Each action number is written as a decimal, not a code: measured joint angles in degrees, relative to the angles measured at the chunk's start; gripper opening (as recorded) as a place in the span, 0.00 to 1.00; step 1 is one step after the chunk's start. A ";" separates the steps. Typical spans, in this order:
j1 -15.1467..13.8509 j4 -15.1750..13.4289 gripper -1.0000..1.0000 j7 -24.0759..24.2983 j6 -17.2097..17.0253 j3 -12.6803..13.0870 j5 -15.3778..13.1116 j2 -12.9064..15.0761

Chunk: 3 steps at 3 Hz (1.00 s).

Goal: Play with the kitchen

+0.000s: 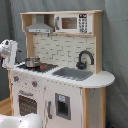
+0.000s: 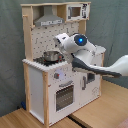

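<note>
Nearest in the second exterior view: wooden floor, then the kitchen (image 2: 52, 80), standing upright, its long axis vertical, oven door (image 2: 64, 95) and knobs (image 2: 59, 75) facing the second exterior view's lower right.

The arm (image 2: 95, 60) reaches in from the second exterior view's right, across the counter front. Its wrist end, the gripper (image 2: 62, 42), hangs above the stove side, just beside a small metal pot (image 2: 50, 55). The fingers are open.

In the first exterior view the same gripper (image 1: 7, 54) shows at the first exterior view's left edge, near the pot (image 1: 32, 62) but apart from it. Pot and stove lie toward the first exterior view's right of it; sink (image 1: 74, 73) and black faucet (image 1: 84, 59) sit further right, well apart.

We judge the nearest reachable part to be the pot on the stove, just below and beside the wrist.

Farther back: grey hood (image 1: 40, 26), the toy microwave (image 1: 73, 22) on the top shelf, then a grey curtain (image 1: 116, 45).
</note>
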 joint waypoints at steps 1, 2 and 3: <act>-1.18 1.13 1.00 0.43 -4.13 -0.13 3.49 0.85; -2.97 3.63 1.00 1.23 -8.80 -0.15 6.56 2.92; -4.83 6.52 1.00 1.76 -12.74 -0.10 8.56 5.02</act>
